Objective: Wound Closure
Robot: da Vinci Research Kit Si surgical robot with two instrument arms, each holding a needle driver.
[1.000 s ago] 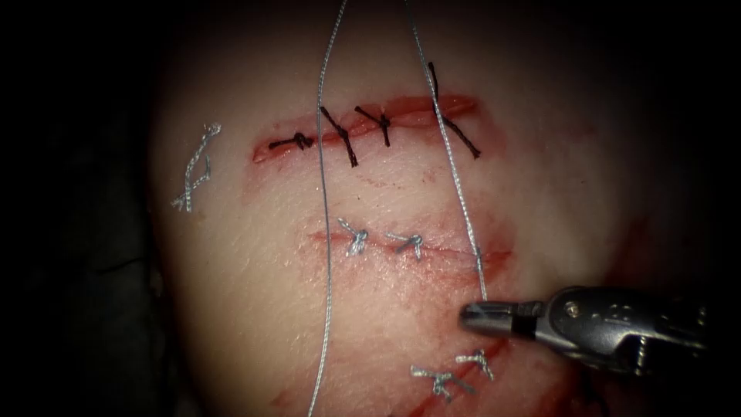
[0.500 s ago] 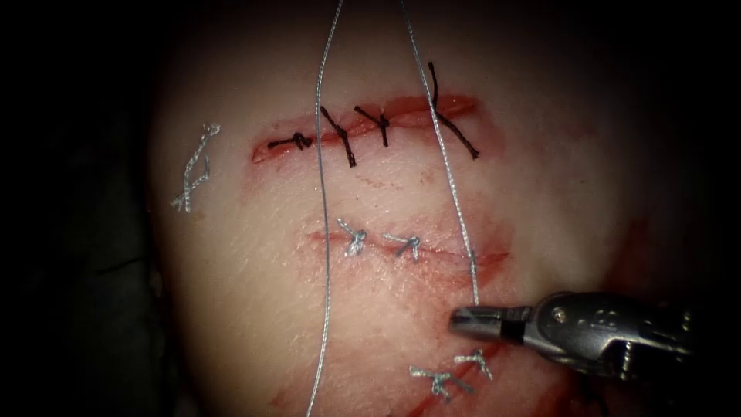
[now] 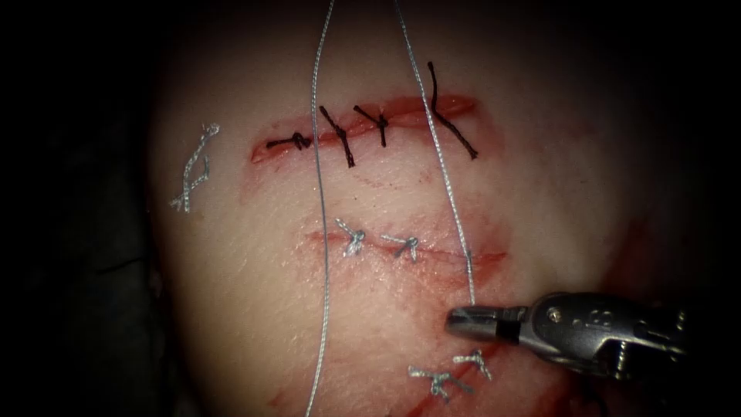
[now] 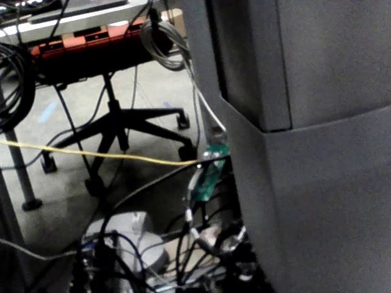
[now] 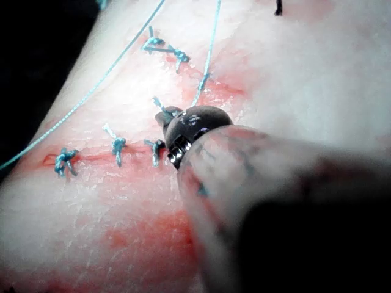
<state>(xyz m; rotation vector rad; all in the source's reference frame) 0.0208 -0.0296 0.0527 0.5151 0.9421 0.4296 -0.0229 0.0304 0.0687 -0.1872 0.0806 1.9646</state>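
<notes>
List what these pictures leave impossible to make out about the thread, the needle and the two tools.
- Thread: both strands are cut off by the endoscope view's upper edge, so their far ends can't be traced.
- Thread end at the right tool: the jaws are shut; the strand meets them, the grip is likely but hard to confirm.
- Right wrist view: the tool's own wrist covers its jaws.
- Needle: its place can't be settled.
- Left tool: what it holds can't be settled.

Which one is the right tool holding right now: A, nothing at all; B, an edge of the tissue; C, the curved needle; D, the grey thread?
D: in the endoscope view the right tool has its jaws shut on the grey thread, which runs up from the tip across the middle cut.
</notes>
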